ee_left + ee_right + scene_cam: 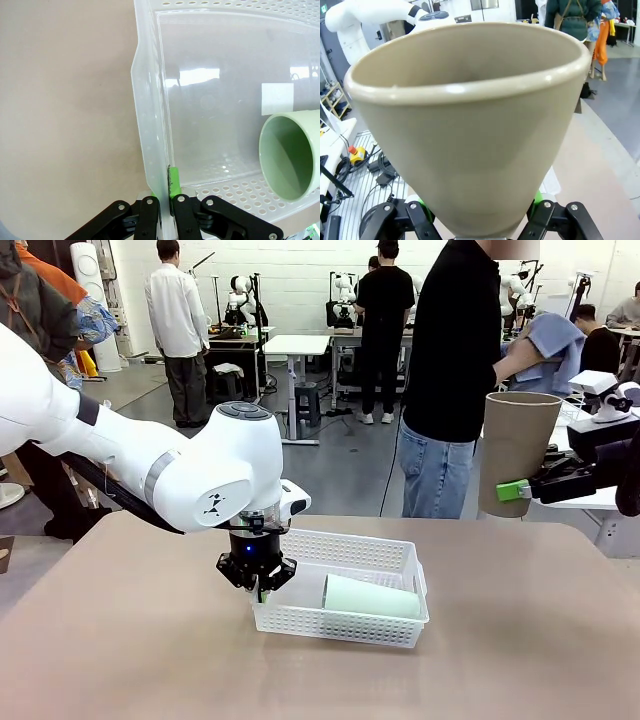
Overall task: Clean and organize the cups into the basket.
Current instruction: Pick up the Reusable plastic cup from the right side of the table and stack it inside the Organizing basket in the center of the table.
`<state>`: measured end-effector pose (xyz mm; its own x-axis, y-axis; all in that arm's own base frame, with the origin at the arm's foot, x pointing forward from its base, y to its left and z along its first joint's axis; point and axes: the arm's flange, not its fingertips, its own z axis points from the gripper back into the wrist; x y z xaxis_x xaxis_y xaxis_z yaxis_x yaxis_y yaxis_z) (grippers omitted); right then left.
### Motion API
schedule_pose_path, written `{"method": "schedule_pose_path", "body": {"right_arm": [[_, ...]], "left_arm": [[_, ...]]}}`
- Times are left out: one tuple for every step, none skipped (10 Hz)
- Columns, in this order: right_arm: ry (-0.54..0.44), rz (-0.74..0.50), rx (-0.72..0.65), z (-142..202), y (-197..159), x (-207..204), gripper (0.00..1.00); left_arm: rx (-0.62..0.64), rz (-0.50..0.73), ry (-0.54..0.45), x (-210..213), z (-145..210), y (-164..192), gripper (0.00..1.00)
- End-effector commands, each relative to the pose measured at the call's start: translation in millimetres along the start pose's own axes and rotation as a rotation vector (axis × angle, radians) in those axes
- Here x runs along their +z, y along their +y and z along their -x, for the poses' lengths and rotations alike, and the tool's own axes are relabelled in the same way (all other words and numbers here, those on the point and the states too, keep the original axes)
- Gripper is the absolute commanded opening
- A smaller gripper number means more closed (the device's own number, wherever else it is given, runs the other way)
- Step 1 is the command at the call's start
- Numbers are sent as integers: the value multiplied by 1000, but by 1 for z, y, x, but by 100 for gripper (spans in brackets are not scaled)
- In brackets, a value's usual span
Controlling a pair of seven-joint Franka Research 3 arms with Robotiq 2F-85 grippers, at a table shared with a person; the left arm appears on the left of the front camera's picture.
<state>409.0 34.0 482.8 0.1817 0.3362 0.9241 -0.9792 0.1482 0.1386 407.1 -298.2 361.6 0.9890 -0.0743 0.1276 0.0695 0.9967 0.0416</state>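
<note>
**One cup in, one cup in the air**

The left arm's jaws are shut tight on the short end wall of the shallow white perforated plastic basket point(340, 625). In the left wrist view a green pad point(173, 182) presses the inner face of that wall point(150, 125) and the other finger sits outside it, so the wall is pinched between them. This grip lies at the lower middle of the front view, where the basket rests on the brown surface point(150, 640).

The right arm's jaws stand partly open around the narrow base of a tall cardboard-brown tapered cup point(517, 450). They clamp it from both sides, and one green pad point(512, 490) shows against its lower wall. The cup point(470, 125) is upright with its mouth up, raised well above the surface at the right edge of the front view.

A pale mint green tapered cup point(370, 597) lies on its side inside the basket toward its right end, with its open mouth point(292, 155) facing the left arm's jaws.

Behind the brown cup stands a person point(455, 340) holding a blue-grey cloth point(552, 345) just above its rim.

By my reading, the mint cup is stowed. The brown cup is at the wiping stage and has yet to go into the basket, so roughly half the visible work is left.
</note>
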Motion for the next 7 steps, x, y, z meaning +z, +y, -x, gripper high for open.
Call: {"method": "schedule_pose_path", "body": {"right_arm": [[191,3,112,-31,10,-10,79],[365,37,133,-67,11,-32,79],[512,41,145,-102,10,-56,79],[681,39,134,-130,9,-80,79],[867,45,120,-151,7,-110,79],[995,47,107,-159,6,-136,79],[1084,46,119,-160,5,-162,79]], "left_arm": [[-5,-1,-8,2,1,-1,0],[-5,-1,-8,2,1,-1,0],[-5,-1,-8,2,1,-1,0],[-5,-1,-8,2,1,-1,0],[-5,-1,-8,2,1,-1,0],[-5,-1,-8,2,1,-1,0],[-5,-1,-8,2,1,-1,0]]}}
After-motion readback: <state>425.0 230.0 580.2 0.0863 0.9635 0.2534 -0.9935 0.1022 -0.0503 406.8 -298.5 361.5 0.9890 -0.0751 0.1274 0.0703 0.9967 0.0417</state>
